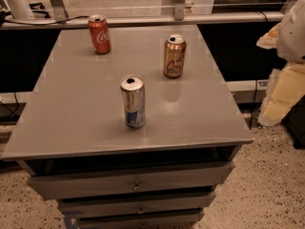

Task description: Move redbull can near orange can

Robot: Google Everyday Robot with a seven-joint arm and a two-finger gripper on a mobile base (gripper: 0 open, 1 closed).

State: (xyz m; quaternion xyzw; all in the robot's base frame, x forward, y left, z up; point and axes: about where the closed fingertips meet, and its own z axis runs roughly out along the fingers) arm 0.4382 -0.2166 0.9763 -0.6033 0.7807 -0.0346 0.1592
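The redbull can (133,101), slim and silver with a blue lower part, stands upright on the grey table top (71,104), near the front middle. The orange can (174,56), golden-bronze with dark script, stands upright further back and to the right of it, a few hands' widths away. My gripper (280,95) shows as a white and cream shape at the right edge of the view, off the table's right side and higher than its top. It is well apart from both cans and holds nothing that I can see.
A red Coca-Cola can (99,34) stands at the table's back left. The table has drawers (133,185) under its front edge. A rail and a dark counter (228,18) run behind the table. Speckled floor (271,185) lies to the right.
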